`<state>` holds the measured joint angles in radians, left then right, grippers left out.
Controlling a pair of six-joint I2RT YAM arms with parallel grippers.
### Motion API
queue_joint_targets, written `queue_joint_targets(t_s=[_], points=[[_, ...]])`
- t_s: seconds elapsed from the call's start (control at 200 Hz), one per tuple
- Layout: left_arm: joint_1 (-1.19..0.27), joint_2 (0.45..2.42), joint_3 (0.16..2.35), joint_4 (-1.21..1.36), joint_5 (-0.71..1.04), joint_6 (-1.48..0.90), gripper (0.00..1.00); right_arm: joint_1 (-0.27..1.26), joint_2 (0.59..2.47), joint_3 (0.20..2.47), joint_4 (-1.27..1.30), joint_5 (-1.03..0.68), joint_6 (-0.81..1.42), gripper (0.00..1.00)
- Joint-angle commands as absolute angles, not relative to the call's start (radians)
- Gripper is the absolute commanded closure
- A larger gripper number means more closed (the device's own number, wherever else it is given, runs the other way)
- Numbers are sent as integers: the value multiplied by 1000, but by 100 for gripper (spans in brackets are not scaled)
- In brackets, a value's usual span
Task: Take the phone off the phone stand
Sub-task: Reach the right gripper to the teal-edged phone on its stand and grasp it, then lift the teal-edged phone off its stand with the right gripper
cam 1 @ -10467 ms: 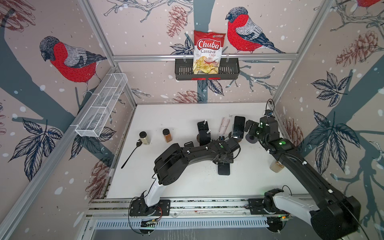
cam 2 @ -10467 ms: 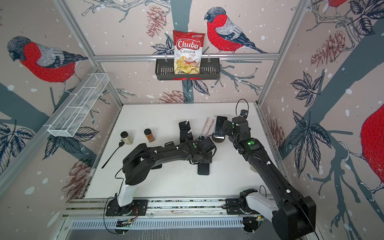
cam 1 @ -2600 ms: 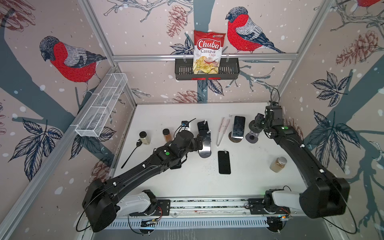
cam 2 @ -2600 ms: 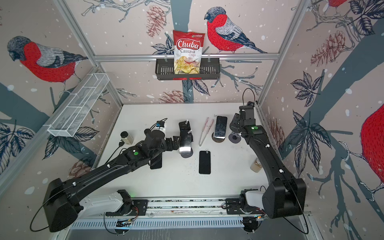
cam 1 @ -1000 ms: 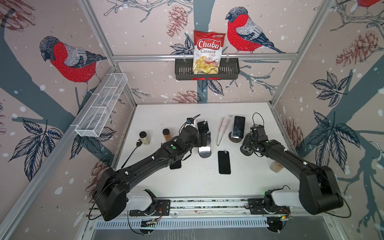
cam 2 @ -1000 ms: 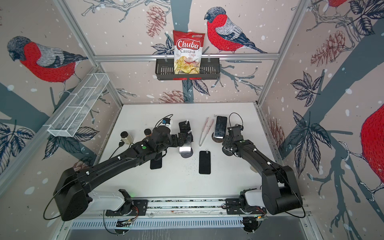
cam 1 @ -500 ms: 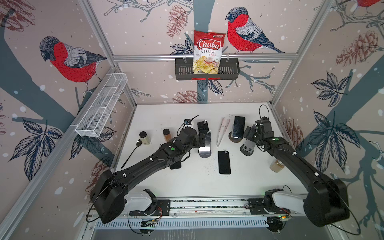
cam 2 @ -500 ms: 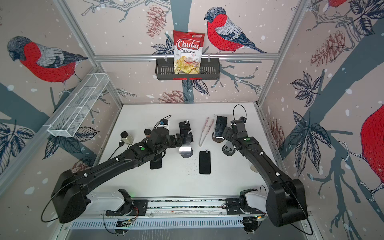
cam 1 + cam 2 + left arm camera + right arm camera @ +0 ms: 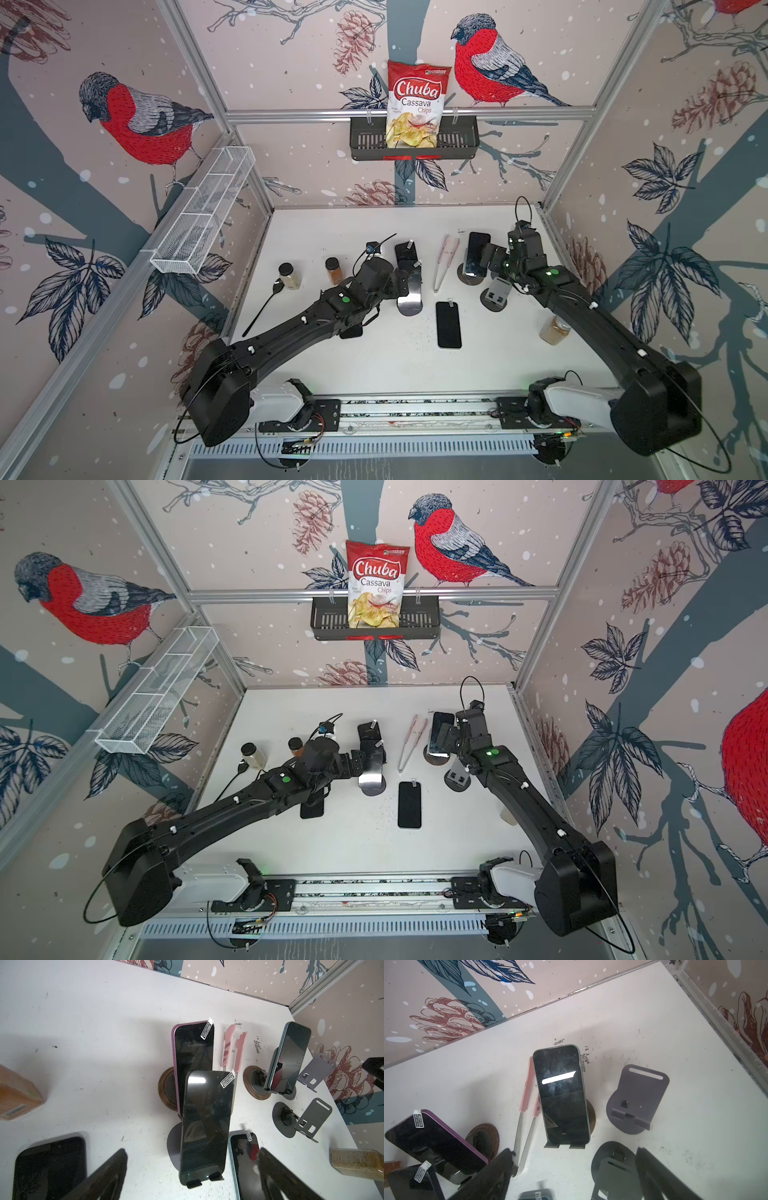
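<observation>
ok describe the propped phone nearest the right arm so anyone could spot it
On the white table, find the pink tongs near the back. Just right of them a phone leans on a round wooden-based stand. Unlike the other two propped phones, it carries no white sticker.

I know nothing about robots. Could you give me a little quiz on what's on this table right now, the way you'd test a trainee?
1. True or false: the left pincer is shut on the dark phone in front of it.
2. What lies on the table between the purple phone and the teal phone, each propped on a stand? A. pink tongs B. a spoon C. a jar
3. How many grey stands hold no phone?

Key
1. False: its fingers are wide apart, and the phone sits on its stand.
2. A
3. Two
</observation>
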<state>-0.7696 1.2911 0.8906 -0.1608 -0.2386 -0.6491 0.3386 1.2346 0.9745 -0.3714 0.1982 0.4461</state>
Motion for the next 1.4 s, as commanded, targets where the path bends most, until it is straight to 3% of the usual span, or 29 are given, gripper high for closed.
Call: queue_joint_targets(t_s=[0.0, 1.056, 1.396], points=[[-769, 1293, 884, -137, -246, -659, 4, 343, 1272, 997, -352, 194, 422, 6], [-742, 1309, 853, -132, -267, -638, 4, 335, 1697, 1220, -262, 196, 366, 6], [-723, 1314, 846, -132, -255, -629, 4, 336, 1770, 1267, -268, 241, 382, 13]])
